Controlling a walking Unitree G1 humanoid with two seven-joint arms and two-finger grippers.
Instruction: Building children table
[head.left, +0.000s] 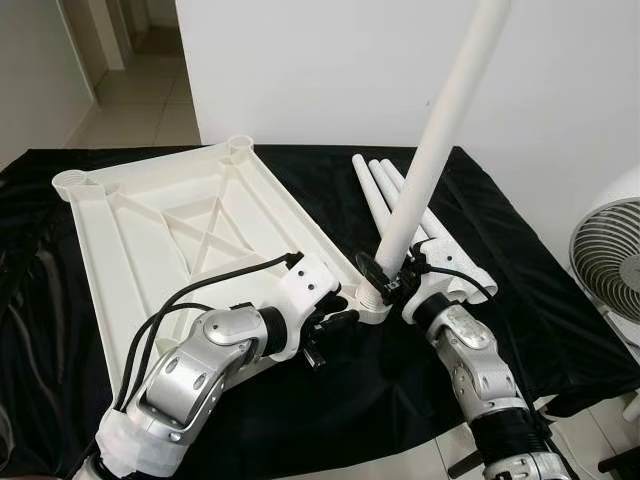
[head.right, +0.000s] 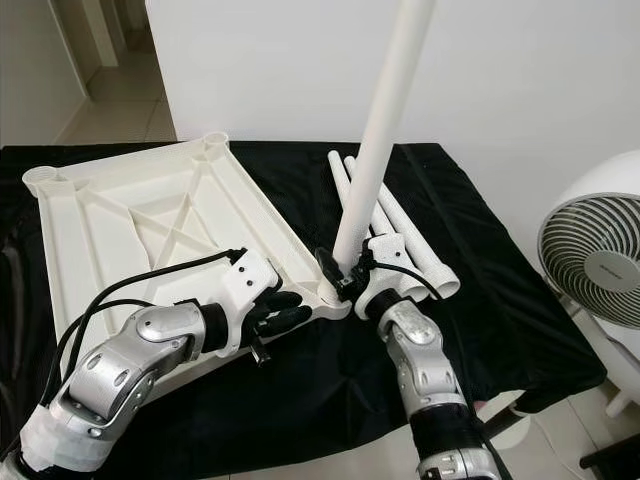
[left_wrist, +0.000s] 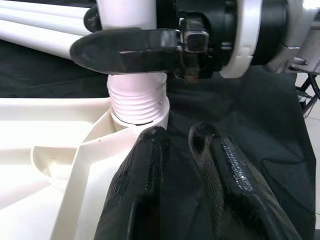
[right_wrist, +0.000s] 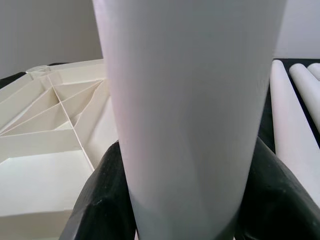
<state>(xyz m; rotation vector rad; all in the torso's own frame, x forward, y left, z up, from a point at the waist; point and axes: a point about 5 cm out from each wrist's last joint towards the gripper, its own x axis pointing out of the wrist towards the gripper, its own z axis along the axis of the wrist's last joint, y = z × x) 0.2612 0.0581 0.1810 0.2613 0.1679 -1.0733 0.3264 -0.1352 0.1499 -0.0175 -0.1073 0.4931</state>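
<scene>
One leg of the children's table stands nearly upright, leaning a little, with its threaded end entering the corner socket of the upturned white tabletop. That tabletop lies ribs-up on the black-draped desk, covering most of the desk's left half, and the socket in use is at its corner nearest the desk's front edge and middle.

The right gripper pinches the leg low down, just above the threads, its fingers pressed against either side of the tube. The left gripper sits just beside the same corner, its fingers close together with only a narrow gap and holding nothing; they seem to rest at the tabletop's edge, though whether they actually press on it is hard to tell.

Judging by the threads visible above the socket in the left wrist view, the leg is started but not screwed home. The spare legs lie side by side on the desk toward its back right, behind the right gripper; three appear there, though overlap makes the count uncertain. The two far corner sockets are bare. So the build looks early: one leg partly in, the rest to fit, then turning the table upright.

No brand, label or legible writing shows on the parts.
</scene>
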